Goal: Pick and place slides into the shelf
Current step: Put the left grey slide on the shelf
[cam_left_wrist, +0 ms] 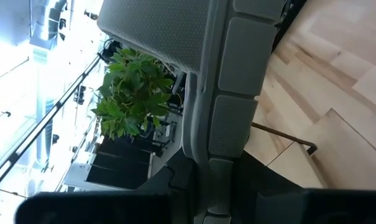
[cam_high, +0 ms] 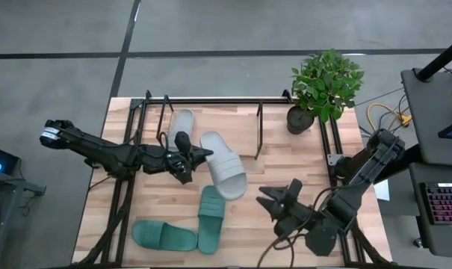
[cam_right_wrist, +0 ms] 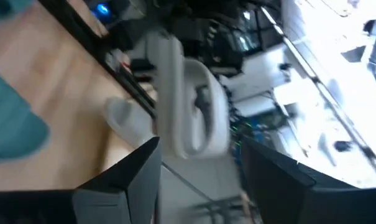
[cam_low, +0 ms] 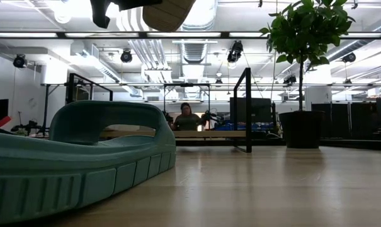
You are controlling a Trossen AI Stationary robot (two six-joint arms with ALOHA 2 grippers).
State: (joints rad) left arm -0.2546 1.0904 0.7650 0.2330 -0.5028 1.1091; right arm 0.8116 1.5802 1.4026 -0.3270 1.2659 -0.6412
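My left gripper point(cam_high: 190, 159) is shut on a light grey slide point(cam_high: 224, 166) in the middle of the table; in the low view the slide's sole point(cam_low: 168, 12) shows high above the tabletop. The second grey slide point(cam_high: 181, 125) lies inside the black-tube shelf point(cam_high: 211, 101) at the table's far edge. Two teal slides point(cam_high: 211, 217) point(cam_high: 163, 236) lie flat on the table's near left part; one fills the low view point(cam_low: 83, 157). My right gripper point(cam_high: 276, 202) hovers open over the near right part, touching nothing, and faces the held slide point(cam_right_wrist: 188, 106). My left gripper holds the light grey slide by its long side edge point(cam_high: 203, 153), near the end that points to the far edge, pinched between the two fingers. The fingers come level from the table's left. The slide point(cam_left_wrist: 231, 74) is lifted clear of the table.
A potted plant point(cam_high: 323, 86) stands at the far right corner, beside the shelf's right end. The shelf's upright black tubes point(cam_high: 259, 127) point(cam_low: 247, 110) rise from the far half of the table. Bare wood point(cam_high: 285, 157) lies between the held slide and the right arm.
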